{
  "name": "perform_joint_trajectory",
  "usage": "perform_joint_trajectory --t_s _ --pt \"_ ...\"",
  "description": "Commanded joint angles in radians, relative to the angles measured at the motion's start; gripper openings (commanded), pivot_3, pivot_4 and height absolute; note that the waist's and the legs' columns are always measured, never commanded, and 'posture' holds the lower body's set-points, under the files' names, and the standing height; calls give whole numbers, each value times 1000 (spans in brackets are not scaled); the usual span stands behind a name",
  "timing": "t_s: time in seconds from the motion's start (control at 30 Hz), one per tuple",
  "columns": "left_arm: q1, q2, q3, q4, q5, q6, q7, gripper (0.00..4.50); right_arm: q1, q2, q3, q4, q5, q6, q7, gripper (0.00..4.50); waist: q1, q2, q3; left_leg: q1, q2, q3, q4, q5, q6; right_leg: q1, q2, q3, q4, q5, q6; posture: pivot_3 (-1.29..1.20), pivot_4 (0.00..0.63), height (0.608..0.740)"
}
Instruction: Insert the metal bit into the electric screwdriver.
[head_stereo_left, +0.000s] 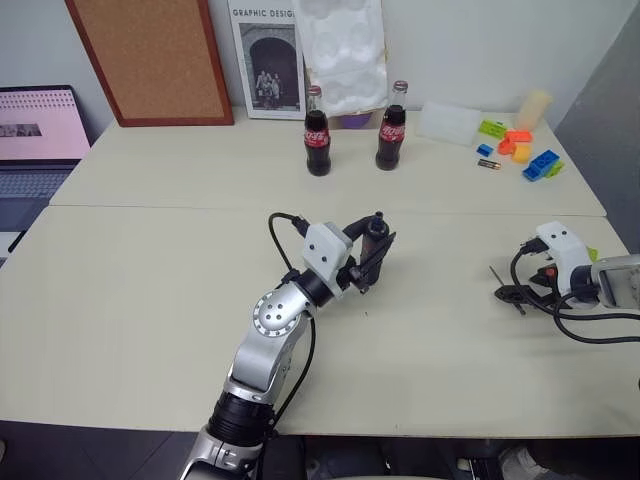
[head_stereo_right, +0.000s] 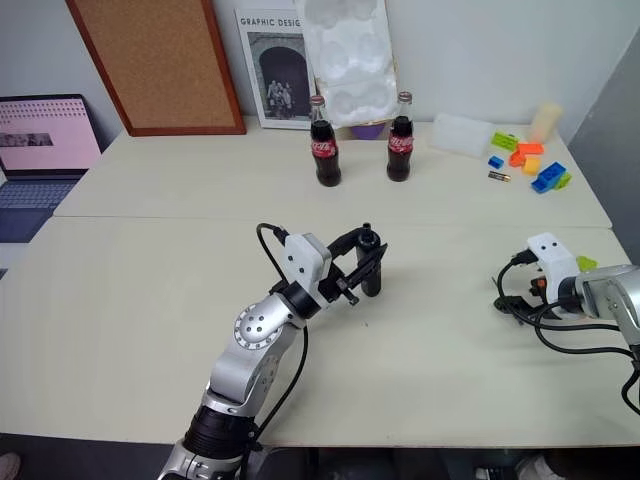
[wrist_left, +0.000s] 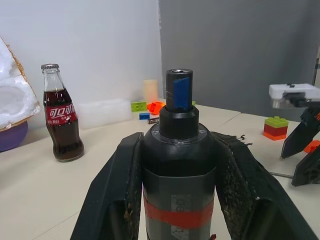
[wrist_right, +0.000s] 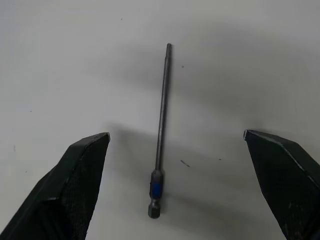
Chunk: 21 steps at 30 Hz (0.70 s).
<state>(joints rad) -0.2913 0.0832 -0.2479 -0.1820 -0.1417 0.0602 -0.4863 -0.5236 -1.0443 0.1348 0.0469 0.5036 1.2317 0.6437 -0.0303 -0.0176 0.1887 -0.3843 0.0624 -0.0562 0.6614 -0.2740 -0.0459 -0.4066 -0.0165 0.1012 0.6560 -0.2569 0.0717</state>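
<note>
Looking down from the head views, the left pincer is clamped on the electric screwdriver, holding it above the middle of the table with its tip raised. The right pincer hangs near the table's right edge, its fingers apart over the metal bit, which lies flat on the surface. Counted here: one screwdriver, one bit, two cola bottles at the back, a scatter of coloured blocks, one corkboard and one laptop.

From the left wrist view, the screwdriver sits snug between both fingers, its open socket facing up, a red band around the body. One bottle stands behind. The risk here, I judge, is aim: if the tool tilts in the grip, the socket may not line up with the bit.

From the right wrist view, the bit lies straight between the two spread fingertips, its blue-banded hex end nearest the camera. One bit, nothing else. A rod this thin and flat on the table could roll or skid when the fingers close, or be pinched off-centre so it swings. Gripping the hex end could also cover the part that must enter the socket.
</note>
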Motion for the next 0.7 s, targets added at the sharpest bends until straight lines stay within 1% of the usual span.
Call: perform_joint_trajectory --t_s 0.03,0.17,0.2,0.23,0.27,0.33,0.47,0.5,0.53,0.67,0.7 --pt "-15 -8 -3 -26 0 -22 5 1659 -48 -1 32 30 -37 -3 51 4500 0 0 0 0 0 0 0 0 0 0 0 0 0 0 0 0 150 740" --pt "-12 -7 -8 -26 8 -31 7 1659 -82 13 67 65 -66 10 80 3780 0 0 0 0 0 0 0 0 0 0 0 0 0 0 0 0 150 740" --pt "-10 -6 -9 -28 8 -30 7 1659 -84 17 69 66 -68 18 87 3510 0 0 0 0 0 0 0 0 0 0 0 0 0 0 0 0 150 740" --pt "-8 -6 -9 -29 9 -30 7 1659 -82 18 73 63 -71 20 93 3398 -1 0 0 0 0 0 0 0 0 0 0 0 0 0 0 0 150 740" --pt "-7 -6 -9 -30 9 -29 7 1659 -80 19 76 60 -74 23 97 3062 -1 0 0 0 0 0 0 0 0 0 0 0 0 0 0 0 150 740" --pt "-8 -6 -8 -27 8 -31 6 1658 -79 17 89 54 -86 26 106 2603 0 0 0 0 0 0 0 0 0 0 0 0 0 0 0 0 150 740" --pt "-10 -6 -8 -22 10 -34 6 1658 -72 32 76 47 -91 41 114 1614 -1 0 0 0 0 0 0 0 0 0 0 0 0 0 0 0 150 740" --pt "-11 -6 -8 -20 12 -36 5 1658 -73 37 71 47 -91 47 113 1429 -1 0 0 0 0 0 0 0 0 0 0 0 0 0 0 0 150 740" --pt "-11 -5 -10 -19 14 -39 4 1658 -74 39 67 47 -93 47 112 1103 -1 0 0 0 0 0 0 0 0 0 0 0 0 0 0 0 150 740" --pt "-16 -3 -8 -13 17 -43 3 1658 -85 59 40 57 -93 64 106 30 -1 0 0 0 0 0 0 0 0 0 0 0 0 0 0 0 150 740" --pt "-19 -3 -7 -10 18 -44 3 1658 -86 61 35 56 -95 66 106 30 -2 0 0 0 0 0 0 0 0 0 0 0 0 0 0 0 150 740"
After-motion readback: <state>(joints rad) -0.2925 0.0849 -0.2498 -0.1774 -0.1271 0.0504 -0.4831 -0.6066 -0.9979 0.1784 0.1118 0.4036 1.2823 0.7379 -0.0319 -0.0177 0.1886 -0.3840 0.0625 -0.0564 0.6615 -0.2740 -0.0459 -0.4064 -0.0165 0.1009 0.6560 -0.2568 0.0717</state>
